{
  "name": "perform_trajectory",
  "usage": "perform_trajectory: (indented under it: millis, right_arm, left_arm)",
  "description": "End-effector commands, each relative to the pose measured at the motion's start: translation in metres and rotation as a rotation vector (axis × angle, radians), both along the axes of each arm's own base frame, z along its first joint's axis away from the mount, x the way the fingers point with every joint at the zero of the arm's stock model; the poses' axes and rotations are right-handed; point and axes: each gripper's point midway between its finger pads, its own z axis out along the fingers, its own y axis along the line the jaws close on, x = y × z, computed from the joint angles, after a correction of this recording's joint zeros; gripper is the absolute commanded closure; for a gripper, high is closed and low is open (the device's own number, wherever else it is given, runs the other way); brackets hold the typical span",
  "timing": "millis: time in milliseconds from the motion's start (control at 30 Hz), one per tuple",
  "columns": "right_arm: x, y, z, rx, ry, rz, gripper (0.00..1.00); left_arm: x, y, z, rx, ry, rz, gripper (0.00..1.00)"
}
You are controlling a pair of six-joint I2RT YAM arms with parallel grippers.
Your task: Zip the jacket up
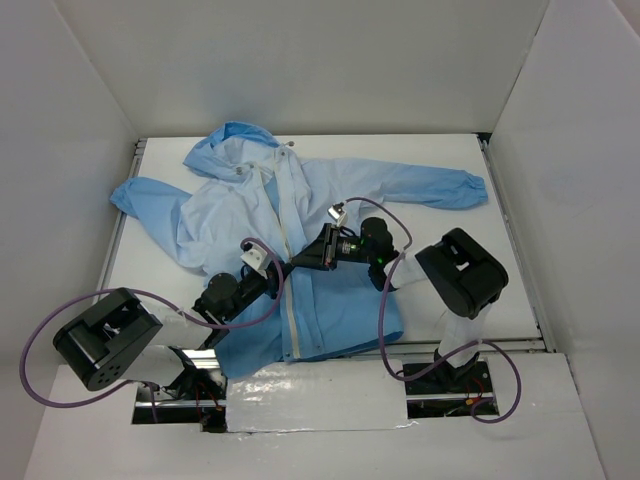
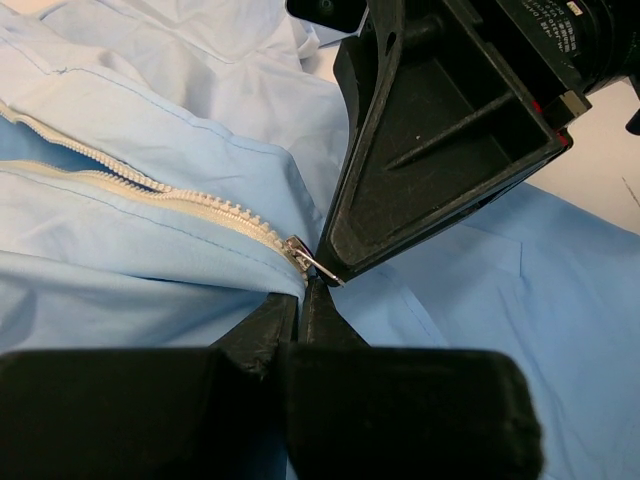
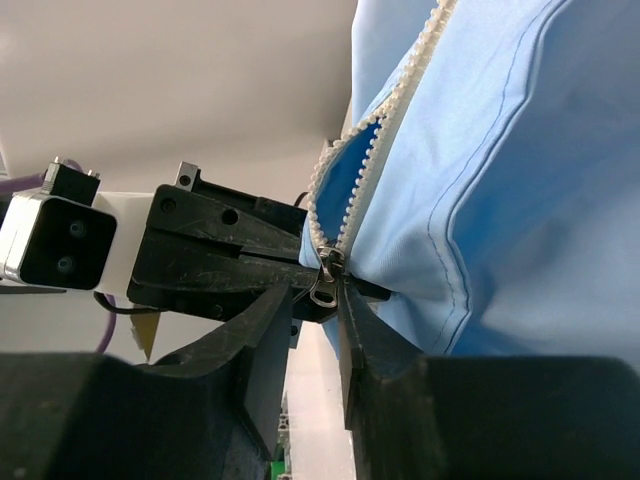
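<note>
thin, limp, slippery jacket [image 1: 330, 190]: left pincer [image 2: 300, 300] clenched on its fabric, right pincer [image 3: 315, 296] unclenched astride the zipper pull [image 3: 323, 292], so grip that tab.

Right pincer [image 3: 315, 293] fingers apart, either side of zipper pull [image 3: 325, 290] on jacket [image 3: 500, 200]

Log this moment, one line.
left gripper: shut on jacket by slider | right gripper: open, astride zipper pull | zipper: open above slider

Overhead plus two wrist close-ups
Top looked down from behind; opposed wrist views shared the slider [image 2: 297, 249] mid-frame.
</note>
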Motion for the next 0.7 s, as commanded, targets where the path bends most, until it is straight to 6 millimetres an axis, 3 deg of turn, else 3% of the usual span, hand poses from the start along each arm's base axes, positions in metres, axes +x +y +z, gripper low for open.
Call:
perform_trajectory:
  millis: [0,267,567,667]
  right_arm:
    - [-0.003,0.007,0.013,0.055,-0.057,0.026,0.69]
    - [-0.003,0.006,-0.004,0.024,0.026,0.003,0.72]
    - [-0.006,0.008,-0.009,0.002,0.074,-0.023,0.77]
    - [-0.011,0.006,-0.006,0.031,0.1,-0.017,0.73]
  left_arm:
    - [-0.019,0.003,0.155,-0.399,-0.467,-0.052,1.0]
    - [-0.019,0.003,0.155,-0.397,-0.473,-0.048,1.0]
    - [-0.017,0.001,0.151,-0.386,-0.461,-0.051,1.0]
    - [-0.017,0.001,0.151,-0.385,-0.463,-0.052,1.0]
